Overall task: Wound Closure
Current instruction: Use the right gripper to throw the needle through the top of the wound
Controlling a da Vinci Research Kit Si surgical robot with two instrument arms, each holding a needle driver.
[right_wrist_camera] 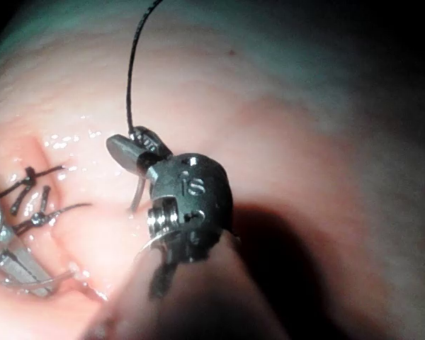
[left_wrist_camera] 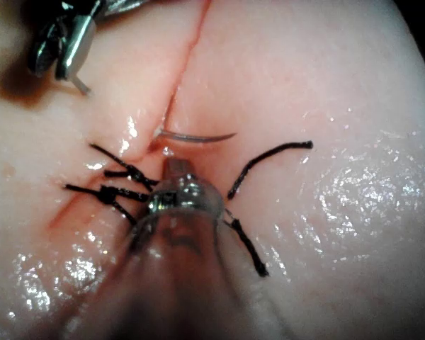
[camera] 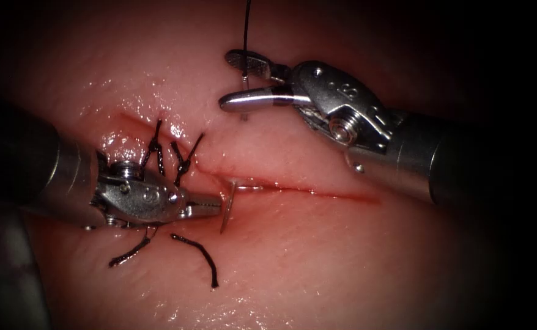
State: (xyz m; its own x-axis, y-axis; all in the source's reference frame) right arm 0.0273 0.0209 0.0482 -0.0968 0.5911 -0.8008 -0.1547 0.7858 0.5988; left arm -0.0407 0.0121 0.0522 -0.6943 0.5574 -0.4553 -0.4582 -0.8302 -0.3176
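1. Though pressed close beside needle [camera: 227,208], seems to grip nothing: left hand [camera: 210,206], narrow, just left of needle.
2. Needle: partly buried in cut [camera: 317,190], bare curve showing over the near lip, just right of stitches [camera: 183,156].
3. Right hand [camera: 229,79]: wide, straddling thread [camera: 246,30] beyond the cut, clamping nothing.
4. Step, by judgement: needle mid-bite, neither hand committed. Any grasp would call for opening, then closing square on bare curve.
5. Room: open tissue [camera: 342,263] to the right; crowded at left by stitches and cut ends [camera: 201,256]; thread between right hand's jaws easy to snag.
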